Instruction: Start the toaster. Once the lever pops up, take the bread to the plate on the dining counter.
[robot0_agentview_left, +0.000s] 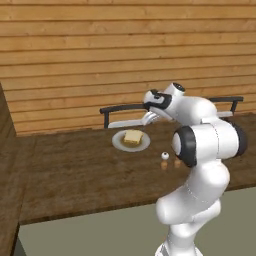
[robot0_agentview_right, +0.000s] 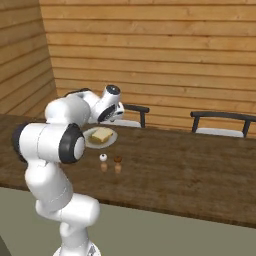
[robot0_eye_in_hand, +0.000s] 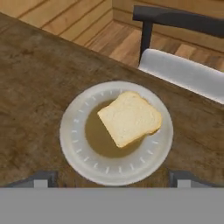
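Gripper (robot0_eye_in_hand: 112, 179) agape over squarish bread (robot0_eye_in_hand: 130, 117) (round, perhaps ridged plate (robot0_eye_in_hand: 73, 135)).

The arm (robot0_agentview_left: 200, 165) rises from its base, bends at a dark elbow joint and reaches forward, with the wrist folded over so the hand points down. The gripper (robot0_eye_in_hand: 111, 177) hangs with its jaws spread wide, one fingertip (robot0_eye_in_hand: 41, 178) at each side, and nothing between them.
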